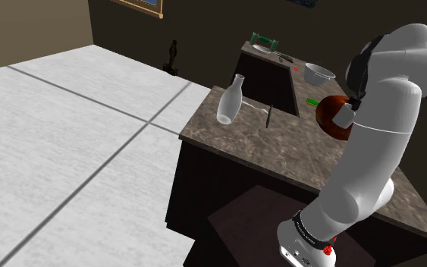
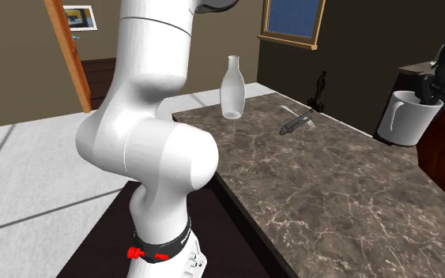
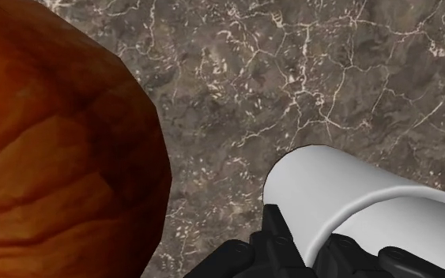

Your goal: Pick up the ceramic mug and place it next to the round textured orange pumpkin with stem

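White bottle (image 2: 233,87); perhaps a knife (image 2: 296,123)

Veined stone under a plain mug and a rough pumpkin

The counter (image 3: 292,71) looks like dark brown marble with pale veins and a smooth, faintly polished face. The mug (image 3: 347,197) is plain white, smooth and matt, while the orange-brown pumpkin (image 3: 54,158) has a creased, faceted skin with a dull sheen. The gripper (image 3: 335,251) is matt black, the arm (image 2: 153,118) a smooth, glossy white shell. The bottle (image 2: 233,88) looks like clear glass. The floor (image 1: 60,136) is pale, grainy tile, and the door frame (image 2: 62,55) looks like wood.
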`<state>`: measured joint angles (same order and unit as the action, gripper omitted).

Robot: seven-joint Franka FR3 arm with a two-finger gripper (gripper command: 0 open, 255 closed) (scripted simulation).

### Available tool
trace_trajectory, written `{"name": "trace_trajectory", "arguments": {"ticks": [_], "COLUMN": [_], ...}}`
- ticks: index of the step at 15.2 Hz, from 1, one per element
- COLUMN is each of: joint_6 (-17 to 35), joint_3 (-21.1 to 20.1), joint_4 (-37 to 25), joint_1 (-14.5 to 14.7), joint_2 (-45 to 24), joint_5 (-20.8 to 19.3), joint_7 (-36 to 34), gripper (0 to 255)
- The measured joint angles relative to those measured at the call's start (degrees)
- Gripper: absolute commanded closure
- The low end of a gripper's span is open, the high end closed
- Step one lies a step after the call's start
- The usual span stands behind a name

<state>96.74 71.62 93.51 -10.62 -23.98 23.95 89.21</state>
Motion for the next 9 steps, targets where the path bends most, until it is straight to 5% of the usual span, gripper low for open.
{"name": "trace_trajectory", "arguments": {"ticks": [9], "joint_6": [6.1], "joint_3": [-1.2], "joint_4": [5.8], "joint_1": [0.4], "joint_2": [-1.4], "joint_5": [1.8], "joint_7": [1.3], "gripper": [255]}}
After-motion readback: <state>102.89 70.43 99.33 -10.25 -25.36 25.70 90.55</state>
